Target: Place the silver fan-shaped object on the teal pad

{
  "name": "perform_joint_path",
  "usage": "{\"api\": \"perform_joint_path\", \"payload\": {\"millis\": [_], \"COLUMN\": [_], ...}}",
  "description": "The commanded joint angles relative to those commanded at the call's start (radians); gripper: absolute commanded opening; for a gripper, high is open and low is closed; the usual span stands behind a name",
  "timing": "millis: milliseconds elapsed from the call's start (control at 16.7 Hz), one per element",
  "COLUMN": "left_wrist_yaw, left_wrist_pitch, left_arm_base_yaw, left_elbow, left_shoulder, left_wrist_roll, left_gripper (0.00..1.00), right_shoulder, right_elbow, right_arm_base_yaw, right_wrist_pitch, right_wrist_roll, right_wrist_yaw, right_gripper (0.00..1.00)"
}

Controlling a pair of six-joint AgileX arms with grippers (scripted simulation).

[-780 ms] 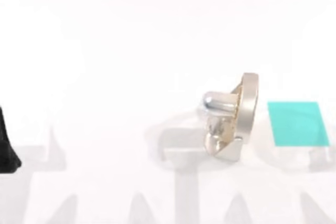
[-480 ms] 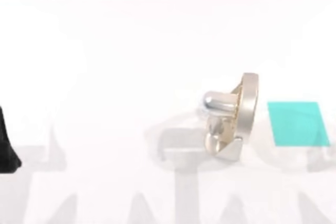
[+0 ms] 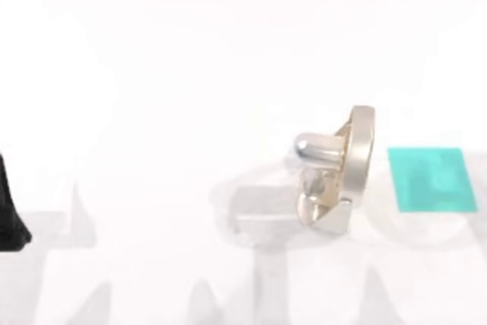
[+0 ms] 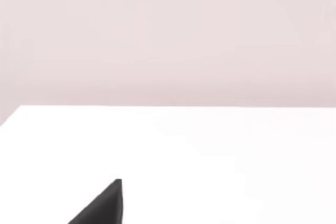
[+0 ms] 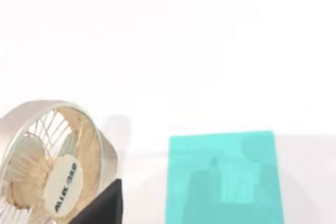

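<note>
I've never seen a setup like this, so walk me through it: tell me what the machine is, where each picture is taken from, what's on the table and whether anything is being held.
This is a simulated pair of AgileX robot arms at a white table, each ending in a two-finger gripper.

The top view looks down at a slant. The silver fan-shaped object stands right of the table's middle, its knob pointing toward the left side. The teal pad lies flat further right, with a gap of bare table between them. The dark shape at the left edge is part of the left arm, parked there.

The left wrist view comes from that arm's camera: only bare table and one dark fingertip.

The right wrist view looks down from above the table on the fan's grille and the pad, with one dark fingertip showing.

Nothing is held; the fan is not yet on the pad.
</note>
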Motion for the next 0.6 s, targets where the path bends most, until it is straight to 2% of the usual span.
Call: {"api": "perform_joint_path", "payload": {"millis": [360, 600], "left_wrist_yaw": [0.0, 0.0], "left_wrist_pitch": [0.0, 0.0], "left_arm_base_yaw": [0.0, 0.0], "left_elbow": [0.0, 0.0], "left_shoulder": [0.0, 0.0], "left_wrist_roll": [0.0, 0.0], "left_gripper": [1.0, 1.0], "right_shoulder": [0.63, 0.991], "right_elbow": [0.651, 1.01], "right_arm_base_yaw": [0.159, 0.253], "right_wrist_pitch": [-0.417, -0.672], "right_wrist_roll": [0.231, 0.364], "right_wrist_yaw": [-0.004, -0.005], "right_gripper": [1.0, 1.0]}}
